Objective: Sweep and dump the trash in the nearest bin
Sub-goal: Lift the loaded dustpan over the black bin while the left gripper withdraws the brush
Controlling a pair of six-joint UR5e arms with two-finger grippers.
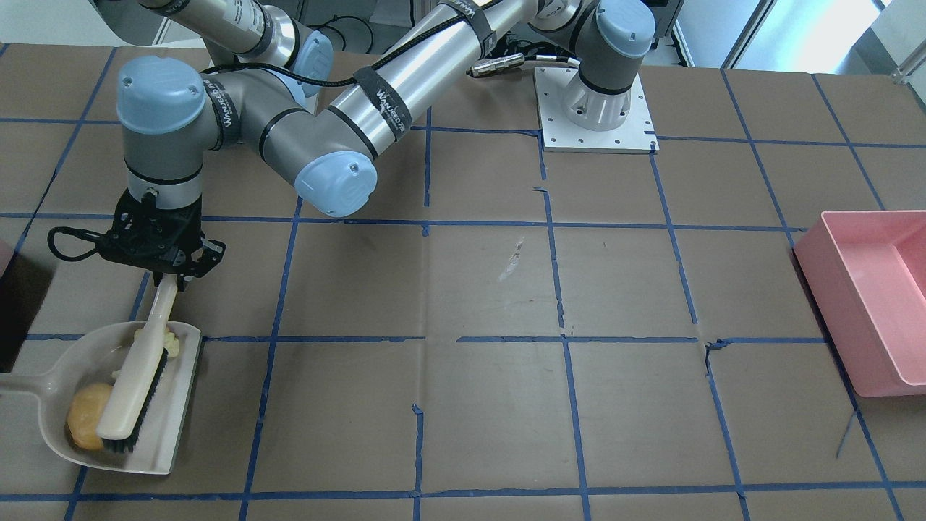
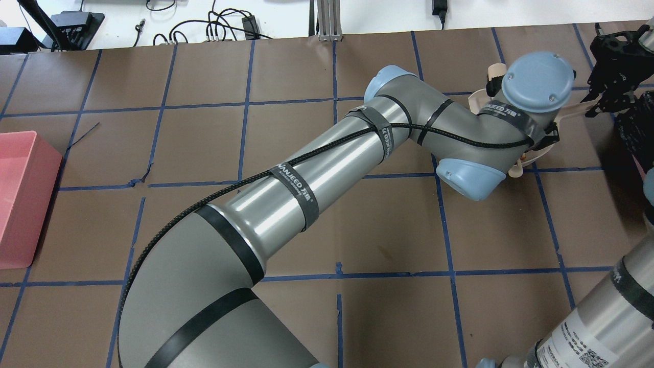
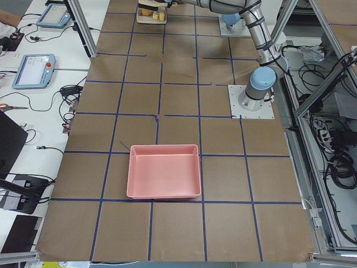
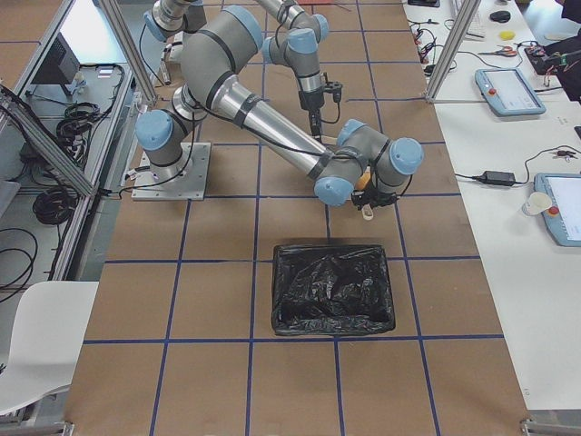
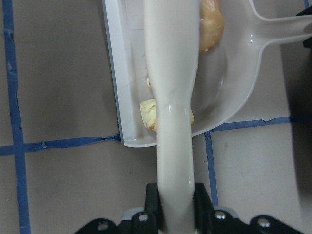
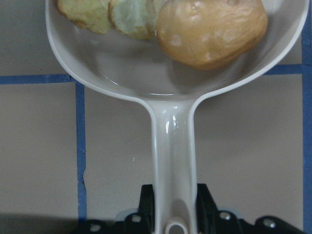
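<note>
Ok, left fingers (image 5: 151, 200): pinched on brush (image 1: 137, 383) handle
Right fingers (image 6: 146, 202): pinched on dustpan (image 1: 181, 405) handle
Trash (image 1: 85, 423): lump (image 6: 209, 29) plus two bread chunks (image 6: 87, 14) lay in dustpan, beside the brush

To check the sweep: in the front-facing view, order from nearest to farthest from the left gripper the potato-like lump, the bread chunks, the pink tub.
1. Bread chunks, in the dustpan just below the left gripper.
2. Potato-like lump, lower in the dustpan.
3. Pink tub, at the view's right edge.

Left arm (image 2: 286, 189) reaching across, left gripper (image 5: 174, 196) clamped, right gripper (image 6: 173, 197) clamped
</note>
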